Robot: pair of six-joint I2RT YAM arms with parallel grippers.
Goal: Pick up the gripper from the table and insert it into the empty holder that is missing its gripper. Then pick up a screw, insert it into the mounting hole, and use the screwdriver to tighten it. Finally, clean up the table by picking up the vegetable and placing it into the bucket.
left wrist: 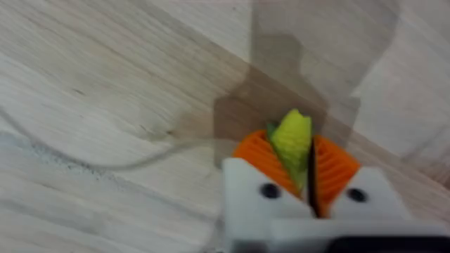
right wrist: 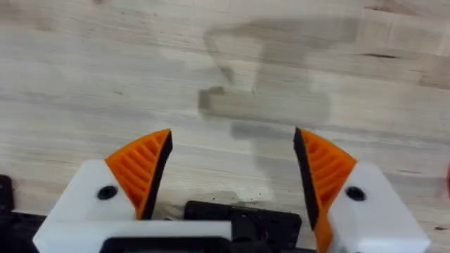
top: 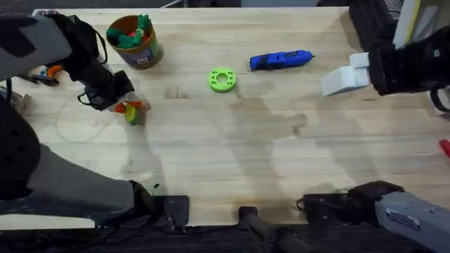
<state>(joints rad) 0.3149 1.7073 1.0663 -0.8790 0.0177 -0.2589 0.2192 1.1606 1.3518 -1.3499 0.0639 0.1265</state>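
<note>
The left gripper (left wrist: 302, 165) is clamped on the vegetable (left wrist: 292, 140), whose yellow-green tip pokes out between the orange ribbed pads (left wrist: 256, 151); in the overhead view the pair sits just above the table (top: 232, 161), with the bucket (top: 135, 41) a short way beyond and slightly to the right of that gripper, already showing green and orange toys inside. Judging from this, the clean-up step is in hand: the vegetable is grasped but not yet in the bucket, so a lift and a carry over the rim remain. Whether the wedge and screw steps are finished cannot be told. The right gripper (right wrist: 232, 176) hangs with its fingers spread wide over bare wood, holding nothing. The screwdriver (top: 280, 60) lies well off to the left gripper's right, a lime-green ring disc (top: 222, 79) between them. The surface is pale, grained wood.
</note>
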